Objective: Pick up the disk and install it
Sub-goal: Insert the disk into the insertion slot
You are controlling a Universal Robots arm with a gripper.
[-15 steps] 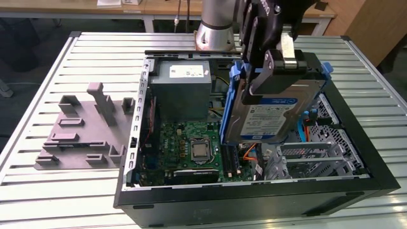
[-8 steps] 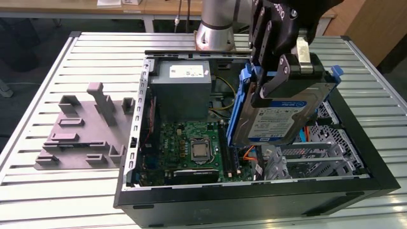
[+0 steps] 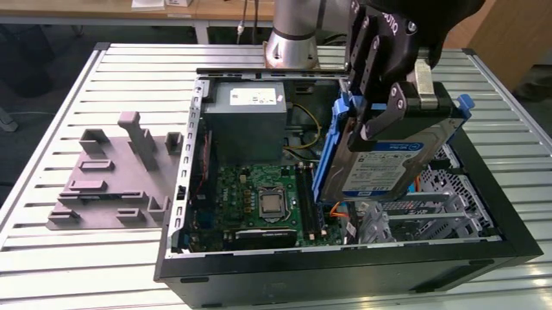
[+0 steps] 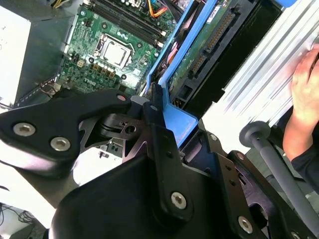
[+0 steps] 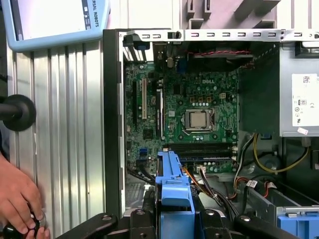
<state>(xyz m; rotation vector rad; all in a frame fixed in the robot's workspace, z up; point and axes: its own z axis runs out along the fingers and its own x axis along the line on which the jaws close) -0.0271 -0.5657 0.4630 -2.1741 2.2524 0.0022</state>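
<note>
The disk (image 3: 388,161) is a silver drive with a blue-and-white label and a blue plastic frame. It hangs tilted over the exterior view's right half of the open computer case (image 3: 345,271), above the metal drive cage (image 3: 435,210). My gripper (image 3: 401,113) is shut on the disk's upper end, its black fingers clamped across the frame. In the second wrist view the disk's blue frame (image 4: 182,119) and circuit-board underside (image 4: 199,50) run away from the gripper (image 4: 172,124). In the first wrist view the frame's edge (image 5: 172,189) stands between the fingers over the motherboard (image 5: 194,114).
Inside the case are the motherboard (image 3: 267,194), a grey power supply box (image 3: 245,123) and loose cables (image 5: 264,154). A grey fixture (image 3: 112,174) lies on the slatted table at the exterior view's left. A person's hand (image 5: 20,199) rests beside the case, near a black knob (image 5: 17,112).
</note>
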